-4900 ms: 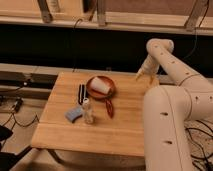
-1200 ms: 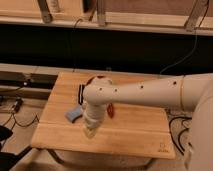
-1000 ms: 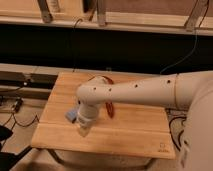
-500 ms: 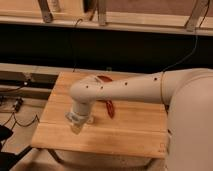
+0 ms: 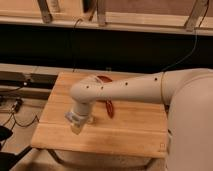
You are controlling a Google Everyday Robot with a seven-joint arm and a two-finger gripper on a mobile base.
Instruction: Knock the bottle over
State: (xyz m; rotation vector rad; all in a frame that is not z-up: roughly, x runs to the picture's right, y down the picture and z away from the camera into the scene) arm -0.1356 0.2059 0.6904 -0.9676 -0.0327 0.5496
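My white arm (image 5: 125, 90) reaches from the right across the wooden table (image 5: 132, 125). Its gripper (image 5: 77, 122) hangs low over the table's front left part, clear of the surface. The bottle is partly hidden by the gripper. Only a sliver of the reddish-brown plate (image 5: 108, 107) shows behind the arm. The white cup is hidden behind the arm; the blue sponge partly shows beside the gripper.
The table's front edge (image 5: 100, 150) lies just below the gripper and its left edge is close by. A dark wall with a wooden shelf rail (image 5: 105, 22) runs behind. Cables (image 5: 12, 107) lie on the floor at the left.
The arm has swept left and toward the table's front edge, passing over the place where the bottle and sponge stood. Both are now partly covered.
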